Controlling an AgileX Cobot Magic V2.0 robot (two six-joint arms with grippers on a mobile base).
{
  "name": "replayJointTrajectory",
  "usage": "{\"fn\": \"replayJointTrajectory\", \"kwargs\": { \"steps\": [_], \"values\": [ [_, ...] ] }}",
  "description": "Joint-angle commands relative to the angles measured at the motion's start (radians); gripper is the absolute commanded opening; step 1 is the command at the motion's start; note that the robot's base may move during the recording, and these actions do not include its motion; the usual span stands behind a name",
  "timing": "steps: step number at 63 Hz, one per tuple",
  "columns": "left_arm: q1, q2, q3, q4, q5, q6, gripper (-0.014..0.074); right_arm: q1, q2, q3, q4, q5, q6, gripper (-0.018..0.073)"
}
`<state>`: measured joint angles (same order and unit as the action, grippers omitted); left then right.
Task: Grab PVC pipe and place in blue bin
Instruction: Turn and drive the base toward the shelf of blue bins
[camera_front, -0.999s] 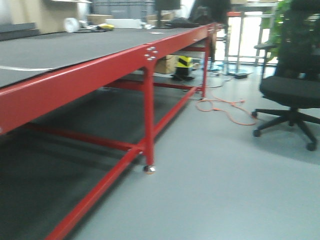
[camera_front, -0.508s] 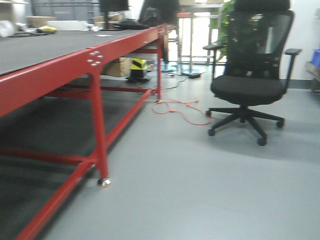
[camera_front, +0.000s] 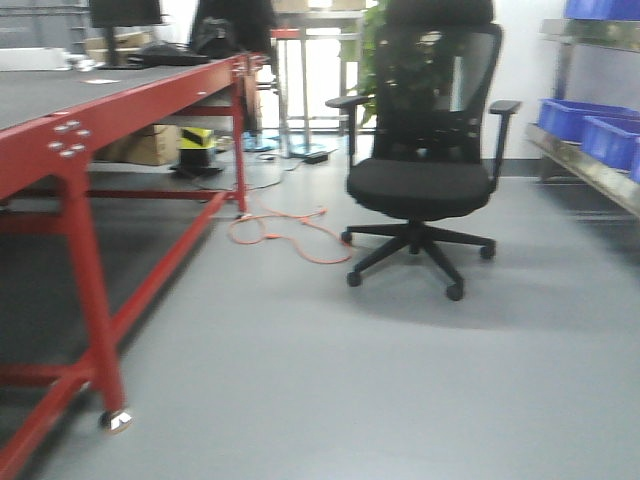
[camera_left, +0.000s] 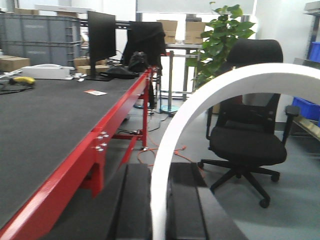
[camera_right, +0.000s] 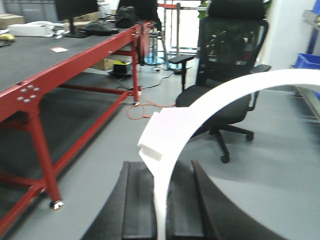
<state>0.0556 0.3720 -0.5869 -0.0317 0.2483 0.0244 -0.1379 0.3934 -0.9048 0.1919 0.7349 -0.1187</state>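
Observation:
In the left wrist view my left gripper (camera_left: 160, 170) is shut on a white curved PVC pipe (camera_left: 250, 75), which arcs up and away to the right between the black fingers (camera_left: 137, 200). The right wrist view shows my right gripper (camera_right: 161, 170) also shut on a white curved PVC pipe (camera_right: 170, 130) with a stepped end. I cannot tell whether both hold the same piece. Blue bins (camera_front: 575, 115) stand on a shelf at the far right. Neither gripper shows in the front view.
A long red-framed table (camera_front: 70, 140) with a black top runs along the left. A black office chair (camera_front: 420, 180) stands ahead on the grey floor, with an orange cable (camera_front: 280, 235) lying beside it. The metal shelf (camera_front: 590, 170) lines the right wall.
The front view has swung to the right: the red table slid toward the left edge, the chair came to the middle, and the shelf with blue bins came into view.

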Motion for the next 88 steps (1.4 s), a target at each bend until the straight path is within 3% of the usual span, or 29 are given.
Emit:
{"fn": "replayJointTrajectory", "kwargs": {
  "steps": [1, 88],
  "values": [
    [-0.004, -0.006, -0.001, -0.009, -0.027, -0.003, -0.0111, 0.0, 0.0, 0.002, -0.011, -0.024, -0.003, -0.0168],
    [-0.004, -0.006, -0.001, -0.009, -0.027, -0.003, -0.0111, 0.0, 0.0, 0.002, -0.011, -0.025, -0.003, -0.0168]
  ]
}}
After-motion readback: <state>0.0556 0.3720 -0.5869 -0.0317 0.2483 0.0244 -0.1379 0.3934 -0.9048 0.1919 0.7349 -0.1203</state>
